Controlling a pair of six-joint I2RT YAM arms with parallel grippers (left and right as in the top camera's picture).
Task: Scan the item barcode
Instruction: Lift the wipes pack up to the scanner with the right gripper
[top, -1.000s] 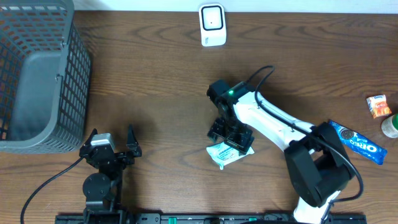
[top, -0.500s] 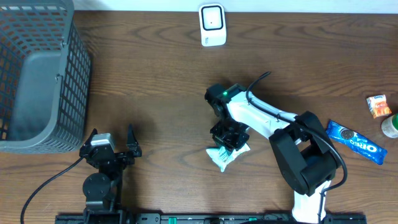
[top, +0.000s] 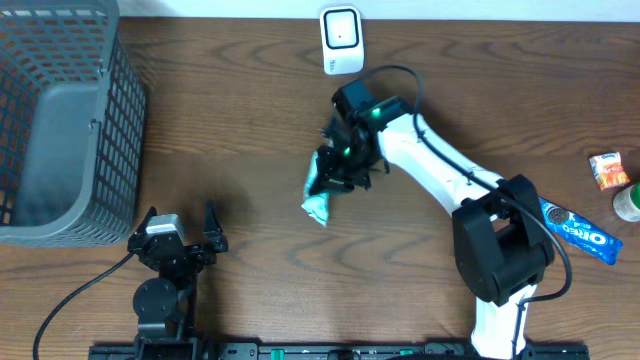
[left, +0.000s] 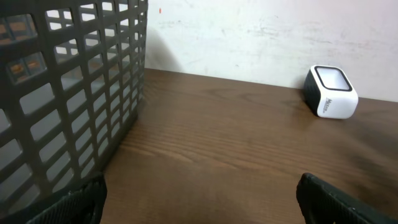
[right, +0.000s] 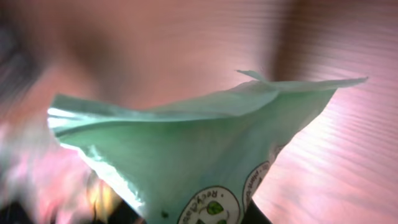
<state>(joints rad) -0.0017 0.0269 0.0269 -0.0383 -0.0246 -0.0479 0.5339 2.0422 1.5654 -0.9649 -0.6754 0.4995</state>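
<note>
Right tool (top: 338, 168) now sits up and left of its earlier spot, nearer the scanner (top: 341, 40); green packet (top: 317, 197) is off the desk (top: 250, 130). Tool clamped on packet's upper edge, packet hanging below-left of it. Left tool (top: 180, 224): fingers apart, empty, near basket (top: 125, 120).

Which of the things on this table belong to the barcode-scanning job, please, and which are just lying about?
For the job: green packet, right gripper holding it, white scanner.
Lying about: grey basket, Oreo pack, small orange carton.
</note>
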